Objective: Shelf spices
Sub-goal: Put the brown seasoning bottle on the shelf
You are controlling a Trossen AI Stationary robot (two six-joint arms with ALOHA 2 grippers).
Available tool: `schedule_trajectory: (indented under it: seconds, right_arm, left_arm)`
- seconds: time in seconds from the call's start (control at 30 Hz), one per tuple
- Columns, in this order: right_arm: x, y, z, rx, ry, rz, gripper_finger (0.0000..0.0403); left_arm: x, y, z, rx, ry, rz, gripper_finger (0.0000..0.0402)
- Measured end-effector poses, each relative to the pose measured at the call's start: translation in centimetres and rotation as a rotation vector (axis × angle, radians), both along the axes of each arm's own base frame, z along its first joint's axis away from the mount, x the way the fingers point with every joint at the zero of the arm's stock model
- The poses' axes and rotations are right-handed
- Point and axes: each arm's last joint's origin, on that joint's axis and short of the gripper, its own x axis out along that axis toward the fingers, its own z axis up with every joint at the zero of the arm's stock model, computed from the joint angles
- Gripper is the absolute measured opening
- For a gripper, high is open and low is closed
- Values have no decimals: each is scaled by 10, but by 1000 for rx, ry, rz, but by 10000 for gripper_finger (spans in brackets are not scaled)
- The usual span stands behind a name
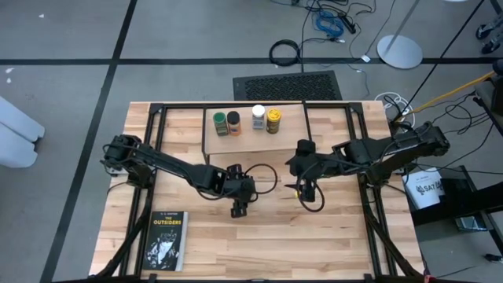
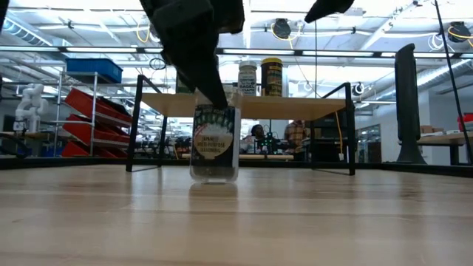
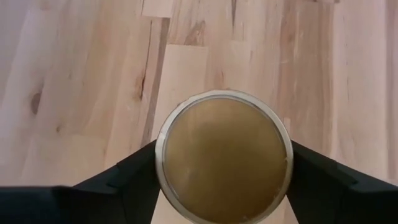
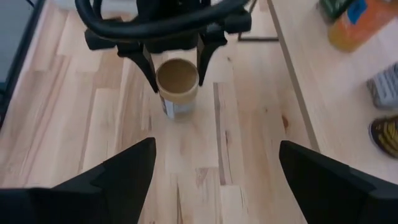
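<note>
Straddling the tan-lidded jar (image 3: 224, 157) from directly above: left claw (image 1: 238, 206), fingers (image 3: 124, 180) spread to either flank of the lid at three and nine o'clock in the left wrist view, close against the rim, no firm pinch visible. Upright on the tabletop (image 1: 330, 236), long axis vertical, label toward the low camera (image 2: 214, 144). Just off at three o'clock in the overhead view, at roughly the same depth: right claw (image 1: 308, 191), spread wide and empty, aimed at the jar (image 4: 176, 84) across bare wood. Nearer by far, the left arm. Well beyond at twelve o'clock: the shelf (image 1: 255, 135), already carrying the four other spices in a row, green lid (image 1: 219, 119), black lid (image 1: 233, 119), white lid (image 1: 258, 112), yellow lid (image 1: 273, 115). By the look of it, a squeeze and a straight lift due before any carry toward twelve o'clock. Off at seven o'clock, a book (image 1: 167, 240), flat and clear of the route.
</note>
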Motion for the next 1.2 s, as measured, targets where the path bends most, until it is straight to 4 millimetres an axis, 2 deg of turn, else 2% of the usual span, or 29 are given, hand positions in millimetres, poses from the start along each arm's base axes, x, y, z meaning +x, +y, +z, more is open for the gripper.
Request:
schedule_trajectory:
  seconds: [0.13,0.27,0.53,0.7,0.83,1.03,1.2]
  right_arm:
    - [6,2,-2,-11,-70,28,329]
    - [12,3,-15,-25,-111,54,329]
    - [18,2,-46,-19,-175,54,329]
    - [23,-1,-52,70,-251,98,329]
    - [24,-4,-55,128,-242,100,333]
    - [26,-3,-59,159,-226,88,353]
    - [39,0,-67,171,-244,107,371]
  left_arm:
    - [1,0,16,-2,-23,-7,286]
    - [0,0,30,12,4,-21,287]
    - [-1,0,71,15,-1,-27,289]
    - [2,-1,97,23,-79,-62,289]
    - [4,-1,112,28,-126,-81,290]
    - [6,1,119,33,-159,-85,290]
    - [6,1,119,38,-160,-89,290]
